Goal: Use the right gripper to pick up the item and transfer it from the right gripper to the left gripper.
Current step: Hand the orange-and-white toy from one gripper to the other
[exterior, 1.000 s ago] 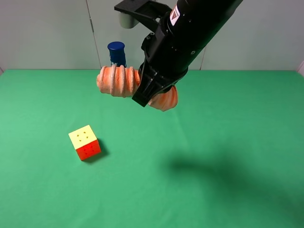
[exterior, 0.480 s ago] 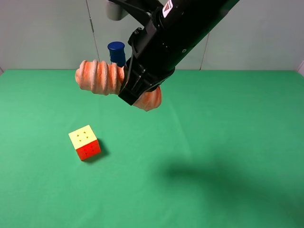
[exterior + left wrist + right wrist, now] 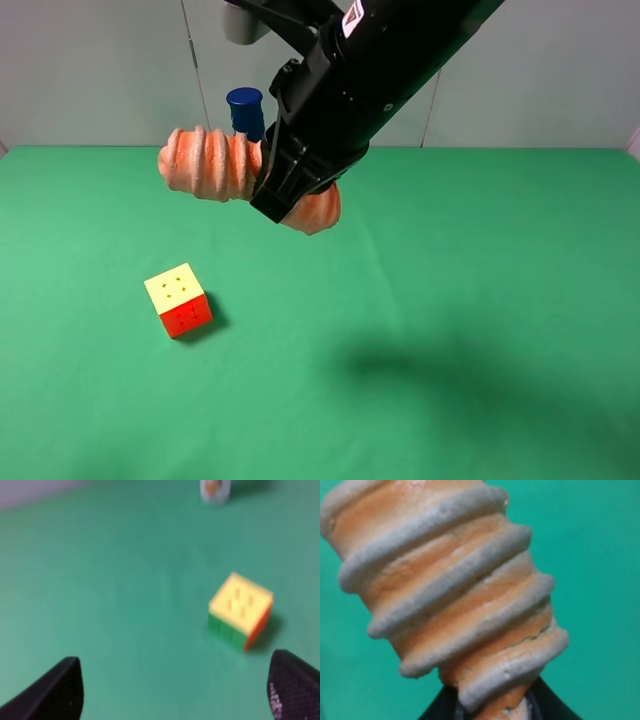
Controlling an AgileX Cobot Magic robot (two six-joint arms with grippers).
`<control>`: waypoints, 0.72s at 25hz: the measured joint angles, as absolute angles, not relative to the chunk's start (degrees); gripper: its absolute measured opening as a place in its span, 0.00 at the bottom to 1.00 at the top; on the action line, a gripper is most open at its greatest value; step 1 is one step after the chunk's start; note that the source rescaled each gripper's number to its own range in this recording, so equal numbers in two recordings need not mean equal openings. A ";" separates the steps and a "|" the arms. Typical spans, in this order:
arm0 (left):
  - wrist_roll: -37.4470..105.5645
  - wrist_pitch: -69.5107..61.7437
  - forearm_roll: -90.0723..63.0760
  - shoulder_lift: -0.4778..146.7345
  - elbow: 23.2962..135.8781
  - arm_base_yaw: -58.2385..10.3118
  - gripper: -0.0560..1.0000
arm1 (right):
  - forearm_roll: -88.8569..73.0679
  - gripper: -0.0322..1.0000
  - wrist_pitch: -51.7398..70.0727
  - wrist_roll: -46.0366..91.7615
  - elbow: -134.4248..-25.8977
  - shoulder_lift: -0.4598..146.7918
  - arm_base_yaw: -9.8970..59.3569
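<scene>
Aloft over the green table (image 3: 480,300), well clear of the cloth: the item (image 3: 205,163), orange-pink, ringed with pale ribs, lying roughly level with a slight droop. Clamped crosswise by the right gripper (image 3: 283,203), nearer one end than the middle. Longer ribbed stretch jutting toward the left side of the high view; short stub poking out beneath the black fingers on the other side. From the right wrist, filling about half the view, ribs stacked one over another, near end sunk between two dark fingers (image 3: 440,711) pressed against it. Right claw clenched on the item, then, with the arm slanting down from the upper right of the high view.

Behind the item, toward the table's far edge and partly hidden by it: a blue-capped bottle (image 3: 245,108), only the cap showing. Nearer the camera and well apart from the item, resting on the cloth: a puzzle cube (image 3: 178,300), yellow on top, red on the facing side.

Lastly the left gripper (image 3: 173,682), seen from its own wrist camera: two black fingers (image 3: 52,692) spread wide at the view's corners, only green cloth between them. Released, holding nothing. Ahead of it, blurred, the cube, and farther off the white base of the bottle.
</scene>
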State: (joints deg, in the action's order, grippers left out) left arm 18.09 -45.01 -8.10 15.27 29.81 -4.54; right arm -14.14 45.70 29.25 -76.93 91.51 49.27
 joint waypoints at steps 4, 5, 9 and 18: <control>26.08 -37.11 -11.06 20.30 29.81 -4.73 0.85 | -13.30 0.06 46.81 29.60 -76.93 91.51 49.27; 28.41 -35.94 -11.70 21.73 29.81 -4.97 0.85 | -13.06 0.06 47.01 29.98 -76.93 91.51 49.27; 42.16 -34.79 -18.14 27.74 29.81 -6.81 0.85 | -12.92 0.06 47.64 31.88 -76.93 91.51 48.66; 81.80 -35.09 -52.36 41.37 29.81 -7.87 0.85 | -12.94 0.06 49.98 34.49 -76.93 91.51 43.51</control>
State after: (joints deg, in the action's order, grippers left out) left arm 81.80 -35.09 -52.36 41.37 29.81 -7.87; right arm -12.94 49.98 34.49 -76.93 91.51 43.51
